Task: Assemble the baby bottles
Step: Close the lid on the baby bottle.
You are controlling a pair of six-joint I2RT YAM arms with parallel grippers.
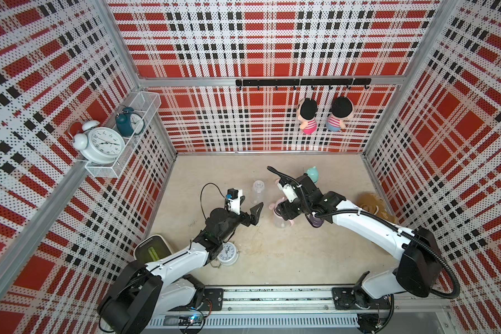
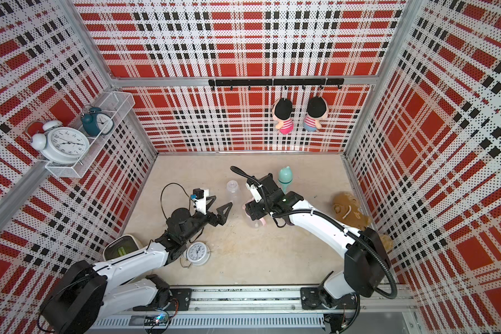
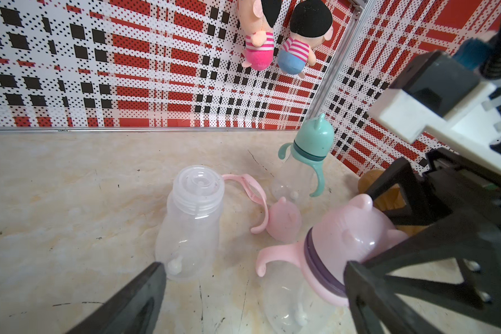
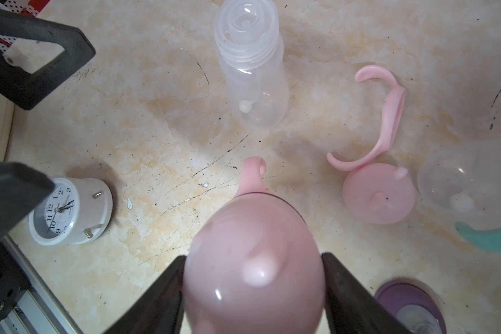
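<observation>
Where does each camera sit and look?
Top views: overhead, looking down at the table; the left arm and right arm show.
Left wrist: on left arm, facing the back wall past the uncapped bottle; its finger shows.
Right wrist: on right arm, looking down; right gripper clamps the pink capped bottle.
Shared: both wrist views see the loose pink cap.

The left arm (image 1: pixel 182 256) is leaning forward and inward over the table, its left gripper (image 1: pixel 252 202) nearly level with jaws spread wide, holding nothing. The right arm (image 1: pixel 368 224) is angling inward toward it, wrist tipped down, the right gripper (image 4: pixel 253 256) pressing both jaws against a pink dome cap (image 4: pixel 243 225).
</observation>
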